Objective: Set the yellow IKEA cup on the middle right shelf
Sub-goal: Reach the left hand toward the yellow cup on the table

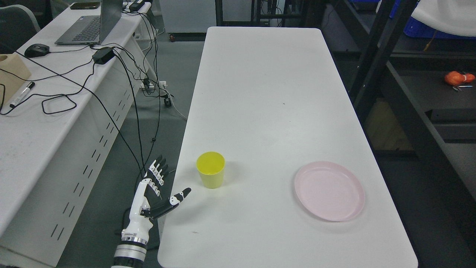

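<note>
The yellow cup point(211, 169) stands upright and empty on the long white desk point(267, 93), in the lower middle of the frame, close to the desk's left edge. Just to its lower left the left robot hand point(156, 190) hangs beside that edge, released: four fingers point(158, 172) stretched straight up and the thumb point(180, 195) pointing out over the desk toward the cup, with a clear gap between thumb tip and cup, nothing grasped. Its white wrist and silver cuff run down to the bottom edge of the frame. To the right of the cup, well apart from it, a pale pink plate point(329, 191) lies flat on the same desk near the lower right. Across the grey floor aisle, along the left side of the frame, runs a second white desk point(33, 141) with a slotted front panel; on it I see a grey laptop point(91, 24) at the upper left, a black mouse point(37, 50), a black power brick point(103, 54), a tangle of black cables point(59, 100) spilling over the edge, a marker pen point(22, 94) and the corner of a tan box point(9, 72). On the right side a dark shelf point(427, 82) frame rises, and an orange object point(459, 78) sits on one of its levels at the upper right.
</note>
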Available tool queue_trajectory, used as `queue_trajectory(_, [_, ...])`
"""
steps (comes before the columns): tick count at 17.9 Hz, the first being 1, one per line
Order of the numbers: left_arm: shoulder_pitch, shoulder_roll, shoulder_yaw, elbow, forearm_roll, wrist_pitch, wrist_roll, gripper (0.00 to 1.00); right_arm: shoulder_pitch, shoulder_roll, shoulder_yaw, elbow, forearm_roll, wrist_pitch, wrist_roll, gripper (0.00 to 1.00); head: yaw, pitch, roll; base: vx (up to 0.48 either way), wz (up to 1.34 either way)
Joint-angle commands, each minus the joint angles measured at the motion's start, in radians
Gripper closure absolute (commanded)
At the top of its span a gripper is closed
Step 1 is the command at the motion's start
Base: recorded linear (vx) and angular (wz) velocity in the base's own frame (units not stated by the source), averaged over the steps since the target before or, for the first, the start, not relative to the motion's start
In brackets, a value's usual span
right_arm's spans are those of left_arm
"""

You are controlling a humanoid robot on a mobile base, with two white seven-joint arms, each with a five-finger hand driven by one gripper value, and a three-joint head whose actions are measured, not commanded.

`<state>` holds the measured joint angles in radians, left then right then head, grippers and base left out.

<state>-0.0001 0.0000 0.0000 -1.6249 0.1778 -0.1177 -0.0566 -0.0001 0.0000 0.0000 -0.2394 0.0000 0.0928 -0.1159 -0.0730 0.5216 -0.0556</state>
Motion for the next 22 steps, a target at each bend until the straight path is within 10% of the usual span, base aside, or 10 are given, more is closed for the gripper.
queue_trajectory(1, [-0.017, 0.017, -0.003, 0.003, 0.0, 0.0, -0.003, 0.01, 0.014, -0.017, 0.017, 0.0, -0.025, 0.001, -0.001, 0.01, 0.0, 0.0, 0.0, 0.069, -0.03])
queue_trajectory(22, [-0.192, 0.017, -0.189, 0.194, 0.164, 0.009, -0.063, 0.02, 0.014, -0.017, 0.017, 0.0, -0.025, 0.001, -0.001, 0.01, 0.0, 0.0, 0.0, 0.012, 0.0])
